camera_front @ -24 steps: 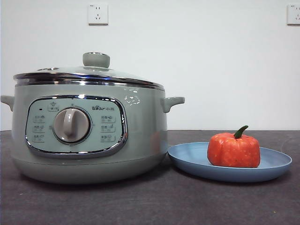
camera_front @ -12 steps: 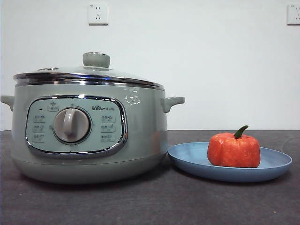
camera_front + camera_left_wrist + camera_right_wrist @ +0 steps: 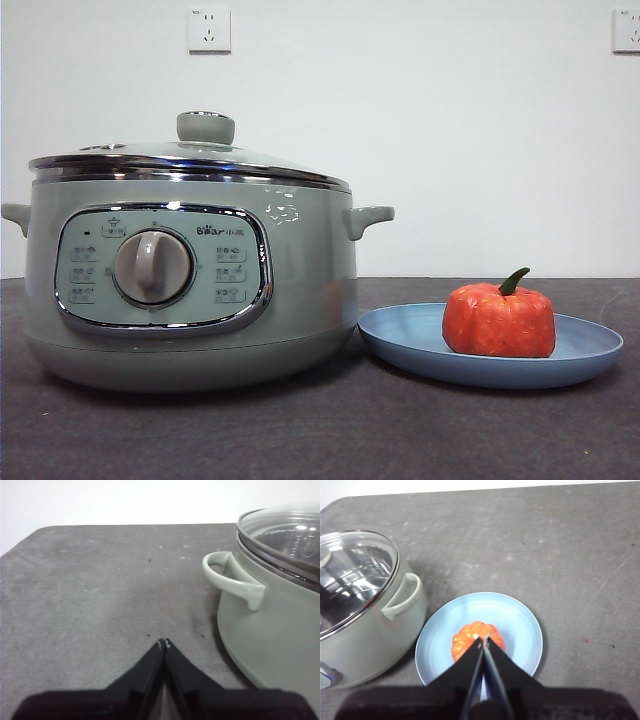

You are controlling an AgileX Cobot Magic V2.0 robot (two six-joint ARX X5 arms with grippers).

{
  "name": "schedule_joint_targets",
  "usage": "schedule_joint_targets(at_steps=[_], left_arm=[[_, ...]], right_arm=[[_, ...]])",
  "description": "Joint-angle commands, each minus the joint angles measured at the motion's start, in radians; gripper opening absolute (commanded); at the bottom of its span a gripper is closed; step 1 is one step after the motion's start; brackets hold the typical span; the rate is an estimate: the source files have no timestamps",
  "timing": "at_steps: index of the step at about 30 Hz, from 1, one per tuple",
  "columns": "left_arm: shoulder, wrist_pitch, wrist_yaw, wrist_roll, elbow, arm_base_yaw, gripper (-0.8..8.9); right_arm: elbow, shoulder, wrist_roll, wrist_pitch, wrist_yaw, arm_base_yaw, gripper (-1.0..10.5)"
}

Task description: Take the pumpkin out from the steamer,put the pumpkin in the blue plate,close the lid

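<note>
The sage-green steamer (image 3: 190, 285) stands at the left of the table with the glass lid (image 3: 190, 158) seated on its rim. The orange-red pumpkin (image 3: 499, 318) sits upright in the blue plate (image 3: 400, 340), right of the pot. My left gripper (image 3: 163, 643) is shut and empty, low over bare table beside the steamer's (image 3: 270, 630) side handle. My right gripper (image 3: 483, 641) is shut and empty, high above the pumpkin (image 3: 470, 637) in the blue plate (image 3: 520, 630). Neither arm shows in the front view.
The dark grey table (image 3: 320, 440) runs to a white wall with two power sockets (image 3: 208, 29). The table's rounded far corner and edge (image 3: 45, 530) show in the left wrist view.
</note>
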Motion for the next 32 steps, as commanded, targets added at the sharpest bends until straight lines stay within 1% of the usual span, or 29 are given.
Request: schedule_joint_targets(at_steps=[1,4,6,8,10,12,13,14,16,18,20,21,26,32], left_arm=[[-0.003,-0.009,-0.003,-0.003,-0.01,0.002,-0.03],[-0.003,-0.009,-0.003,-0.004,-0.01,0.002,-0.03],[-0.003,-0.009,-0.003,-0.003,-0.01,0.002,-0.03],[-0.003,-0.009,-0.003,-0.004,-0.01,0.002,-0.03],[-0.003,-0.009,-0.003,-0.004,-0.01,0.002,-0.03],[-0.003,-0.009,-0.003,-0.003,-0.01,0.002,-0.03],[-0.003,-0.009,-0.003,-0.004,-0.01,0.002,-0.03],[-0.003,-0.009,-0.003,-0.003,-0.01,0.002,-0.03],[-0.003,-0.009,-0.003,-0.004,-0.01,0.002,-0.03],[-0.003,-0.009,-0.003,-0.003,-0.01,0.002,-0.03],[-0.003,-0.009,-0.003,-0.003,-0.01,0.002,-0.03],[-0.003,-0.009,-0.003,-0.003,-0.01,0.002,-0.03],[-0.003,-0.009,-0.003,-0.003,-0.01,0.002,-0.03],[-0.003,-0.009,-0.003,-0.004,-0.01,0.002,-0.03]], right_arm=[[-0.006,-0.001,0.009,0.004,0.003,0.002,0.0],[-0.006,-0.002,0.009,0.002,0.003,0.002,0.0],[-0.006,-0.021,-0.019,-0.008,0.014,-0.001,0.0],[-0.011,-0.052,-0.062,-0.012,0.056,-0.015,0.0],[-0.025,-0.081,-0.092,0.011,0.056,-0.045,0.0],[-0.065,-0.113,-0.117,0.083,0.045,-0.097,0.0],[-0.099,-0.135,-0.128,0.137,0.035,-0.132,0.0],[-0.138,-0.156,-0.139,0.191,0.006,-0.17,0.0],[-0.219,-0.198,-0.16,0.289,-0.072,-0.245,0.0],[-0.304,-0.247,-0.185,0.373,-0.167,-0.318,0.0],[-0.375,-0.286,-0.198,0.428,-0.245,-0.372,0.0],[-0.409,-0.304,-0.198,0.448,-0.267,-0.394,0.0],[-0.529,-0.37,-0.206,0.463,-0.265,-0.438,0.0],[-0.616,-0.452,-0.224,0.463,-0.265,-0.438,0.0]])
